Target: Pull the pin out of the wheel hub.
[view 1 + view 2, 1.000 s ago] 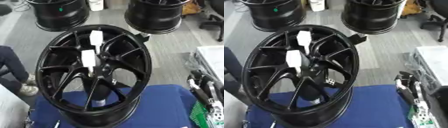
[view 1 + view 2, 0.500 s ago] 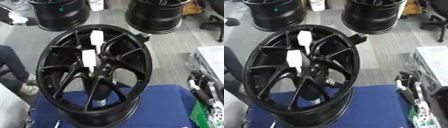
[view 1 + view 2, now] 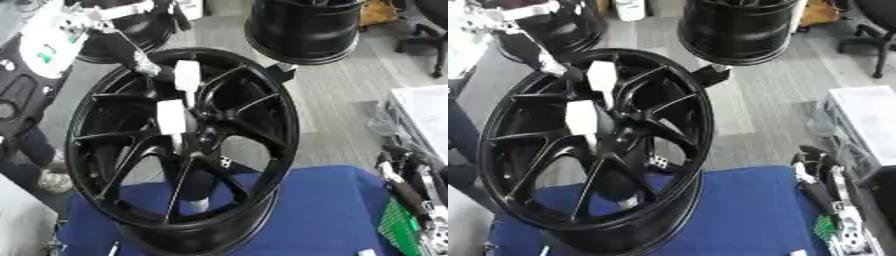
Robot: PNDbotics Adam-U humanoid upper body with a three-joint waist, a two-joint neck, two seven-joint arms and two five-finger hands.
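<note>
Fingers of right hand (image 3: 819, 181) straight and relaxed, holding nothing, resting at near right over blue surface (image 3: 324, 210). Well apart to the left: wheel hub (image 3: 184, 150) lying face up, two white pieces (image 3: 171, 116) on spokes. Left hand (image 3: 143, 62) at far-left rim, grasp impossible to tell. Green mark on white panel (image 3: 48, 40), unreadable.

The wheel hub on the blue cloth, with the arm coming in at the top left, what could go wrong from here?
1. The wheel hub lies flat, face up, on the blue cloth; a sideways pull on either white piece could shift it.
2. The left hand sits at the upper rim among spokes; its fingers could snag there.
3. The right hand rests idle at the lower right, away from the hub, so nothing steadies it.
</note>
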